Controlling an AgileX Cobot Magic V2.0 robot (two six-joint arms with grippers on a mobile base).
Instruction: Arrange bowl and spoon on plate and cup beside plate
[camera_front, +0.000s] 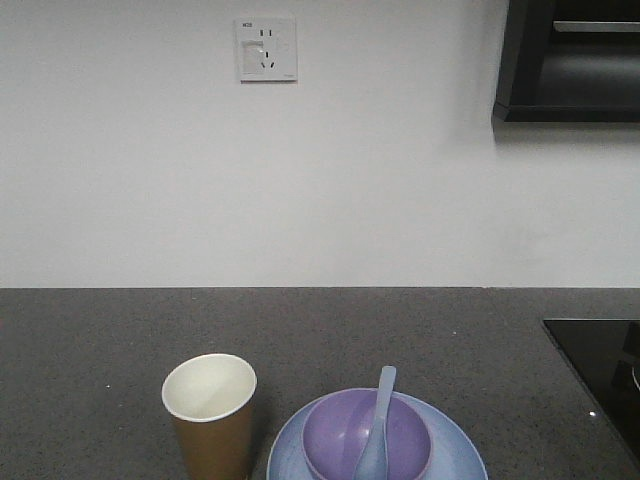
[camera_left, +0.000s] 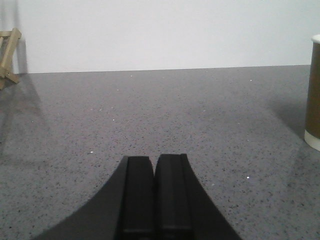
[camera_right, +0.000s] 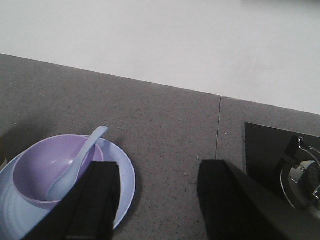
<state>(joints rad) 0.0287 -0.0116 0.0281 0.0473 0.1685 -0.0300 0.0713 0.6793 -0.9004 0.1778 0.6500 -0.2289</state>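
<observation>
Brown cup (camera_front: 210, 415) stands just left of the plate (camera_front: 455, 452); bowl (camera_front: 366, 436) sits on it, spoon (camera_front: 376, 425) resting inside, arrangement looks finished. Left gripper (camera_left: 153, 195) pressed closed, empty; right gripper (camera_right: 157, 197) spread wide, empty.

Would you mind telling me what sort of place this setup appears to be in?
Most likely a kitchen: a dark speckled stone countertop runs along a white wall with a power socket, a black glass cooktop is set into the counter, and a dark cabinet hangs above.
</observation>
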